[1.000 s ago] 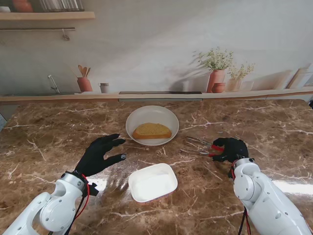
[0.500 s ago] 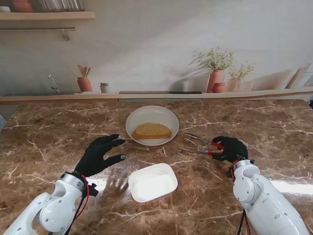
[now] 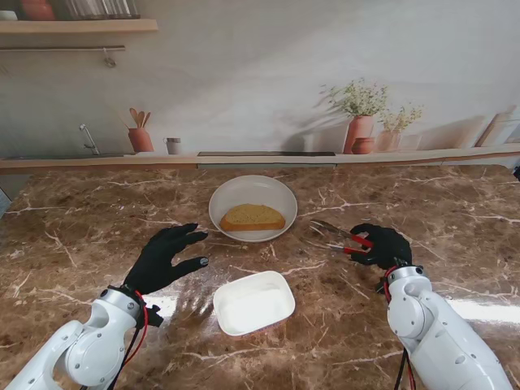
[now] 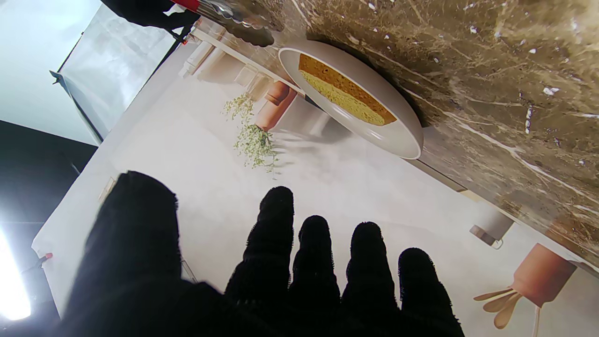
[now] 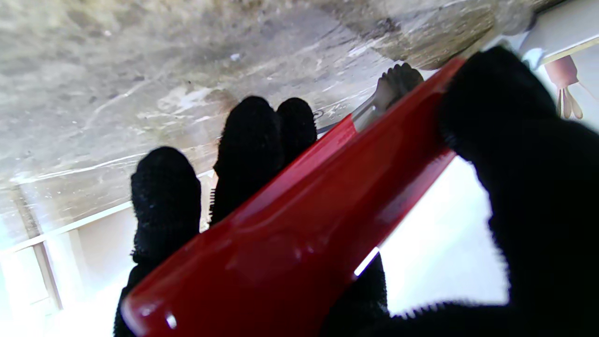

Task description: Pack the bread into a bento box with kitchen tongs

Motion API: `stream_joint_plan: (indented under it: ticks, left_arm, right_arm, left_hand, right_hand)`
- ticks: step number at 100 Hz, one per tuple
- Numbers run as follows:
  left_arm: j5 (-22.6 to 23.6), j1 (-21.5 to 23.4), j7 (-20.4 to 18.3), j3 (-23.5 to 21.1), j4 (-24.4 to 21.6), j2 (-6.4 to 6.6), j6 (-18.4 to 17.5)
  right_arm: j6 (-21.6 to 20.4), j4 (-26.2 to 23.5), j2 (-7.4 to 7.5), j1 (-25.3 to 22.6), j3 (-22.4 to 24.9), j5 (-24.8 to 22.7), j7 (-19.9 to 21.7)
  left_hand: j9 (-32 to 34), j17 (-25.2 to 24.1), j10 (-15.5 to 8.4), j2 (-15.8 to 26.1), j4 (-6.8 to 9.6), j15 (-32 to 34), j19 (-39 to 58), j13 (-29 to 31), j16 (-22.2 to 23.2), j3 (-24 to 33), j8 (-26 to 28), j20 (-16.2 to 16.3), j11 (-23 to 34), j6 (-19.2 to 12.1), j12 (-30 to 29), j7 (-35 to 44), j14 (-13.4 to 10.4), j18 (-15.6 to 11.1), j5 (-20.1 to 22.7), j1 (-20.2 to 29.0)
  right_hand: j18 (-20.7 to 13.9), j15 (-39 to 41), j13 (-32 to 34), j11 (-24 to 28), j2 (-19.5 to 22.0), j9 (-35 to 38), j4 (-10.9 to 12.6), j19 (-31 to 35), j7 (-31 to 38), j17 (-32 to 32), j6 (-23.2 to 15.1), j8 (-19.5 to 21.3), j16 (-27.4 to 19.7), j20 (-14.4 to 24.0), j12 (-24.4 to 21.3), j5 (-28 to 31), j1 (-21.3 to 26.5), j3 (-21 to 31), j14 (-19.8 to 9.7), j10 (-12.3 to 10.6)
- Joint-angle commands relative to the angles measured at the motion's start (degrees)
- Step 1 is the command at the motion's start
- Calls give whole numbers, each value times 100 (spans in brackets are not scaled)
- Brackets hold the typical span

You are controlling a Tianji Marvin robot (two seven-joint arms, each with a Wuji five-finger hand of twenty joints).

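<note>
Bread (image 3: 253, 217) in bowl (image 3: 280, 192), marble counter (image 3: 73, 227) — shelf backdrop (image 3: 77, 26)

Your bread (image 3: 253, 217), one golden toasted slice lying flat in the round white bowl (image 3: 278, 195) at 12 o'clock, your bento box (image 3: 253, 303), white, shallow, at 6 o'clock, your tongs (image 3: 335, 237), steel with red handles, held at 3 o'clock, tips toward the bowl

A brown marble table top (image 3: 97, 219) with white veins fills the foreground. Behind it stands a printed kitchen backdrop (image 3: 260, 73): a pale wall, a wooden shelf (image 3: 77, 26) at upper left, a terracotta utensil pot (image 3: 140, 138), a faucet (image 3: 88, 136) and two terracotta plant pots (image 3: 360, 130) with pale flowers.
</note>
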Motion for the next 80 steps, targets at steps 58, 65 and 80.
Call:
stream_joint_plan:
  ticks: [58,65,80]
  left_arm:
    - [27,20,-24,6,13,12,-13]
    - [32,19,-54,-11,3,18,-11]
    - [51,3,-145,-49,-23,36,-6]
  right_arm:
    - [-81,-249,-118,-147,191,263,-12]
    - [-116,-395,-118,-202,288,233,-42]
    - [-226,-753,-88,-271,483,80,-4]
  left_hand:
    - [-108,-86,-42,96,177,-147,-345,-257,-68,-215,95,88,-75,-207,-22,102,-282,-59,64,-7]
    - [-111,-87,-40,94,177,-149,-352,-260,-70,-214,96,96,-78,-205,-23,99,-280,-59,60,-2]
    - [-115,-86,-41,94,177,-148,-365,-259,-70,-216,96,112,-81,-201,-25,90,-275,-51,50,-2]
  right_hand:
    - [-28,11,363,136,290,653,-106,383,354,220,69,170,-9,103,71,745,452,212,-149,-363]
    - [-24,8,363,113,282,632,-107,384,325,220,96,173,-6,100,71,725,454,205,-148,-365]
    - [-22,1,350,75,261,595,-62,383,238,214,146,170,2,92,70,642,426,236,-158,-361]
